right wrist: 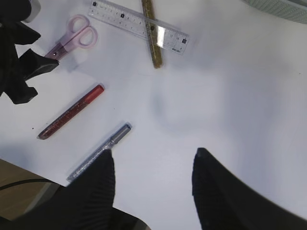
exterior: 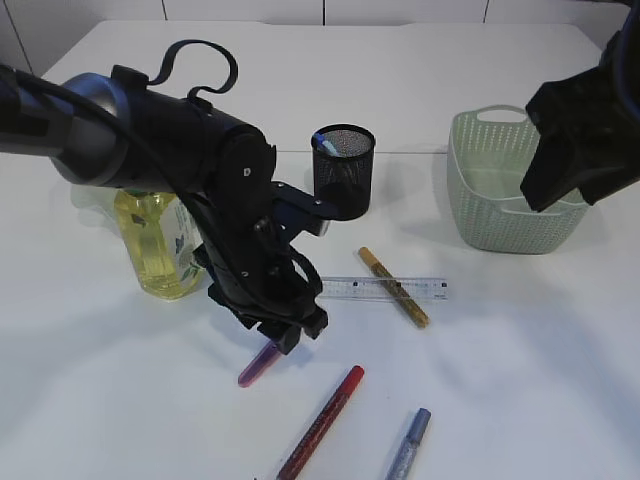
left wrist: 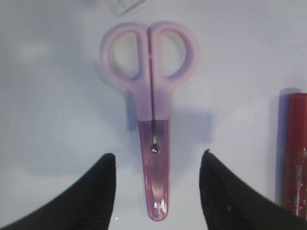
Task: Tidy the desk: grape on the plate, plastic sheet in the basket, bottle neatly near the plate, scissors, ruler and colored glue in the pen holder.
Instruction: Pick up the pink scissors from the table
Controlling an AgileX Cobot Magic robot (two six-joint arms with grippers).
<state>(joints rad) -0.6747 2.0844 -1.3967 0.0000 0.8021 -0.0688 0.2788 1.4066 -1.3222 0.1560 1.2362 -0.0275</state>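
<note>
white table (exterior: 520, 340), bearing all items. left arm (exterior: 150, 140), black, reaching low across the left half of the exterior view; its left gripper (left wrist: 158, 191) stands with jaws spread apart, one fingertip on each side of the scissors' covered blade and touching neither side of it. right gripper (right wrist: 153, 191), raised above the table near the basket, jaws apart and holding nothing. basket (exterior: 505, 190), pale green, woven sides, at the right rear. bottle (exterior: 160, 245), clear with yellow liquid, upright, partly hidden behind the left arm. pen holder (exterior: 343, 170), black mesh, upright at centre rear, a blue-tipped item standing inside. ruler (exterior: 385, 289), clear, flat on the table in front of the pen holder. gold glue pen (exterior: 393, 287), lying slantwise across the ruler. red glue pen (exterior: 322, 422), near the front edge, just right of the scissors in the left wrist view. silver glue pen (exterior: 408, 443), beside the red one, apart from it. scissors (left wrist: 151, 96), pink handles, purple blade cover, lying flat, handles pointing away from the left gripper, blade tip between its jaws.
</note>
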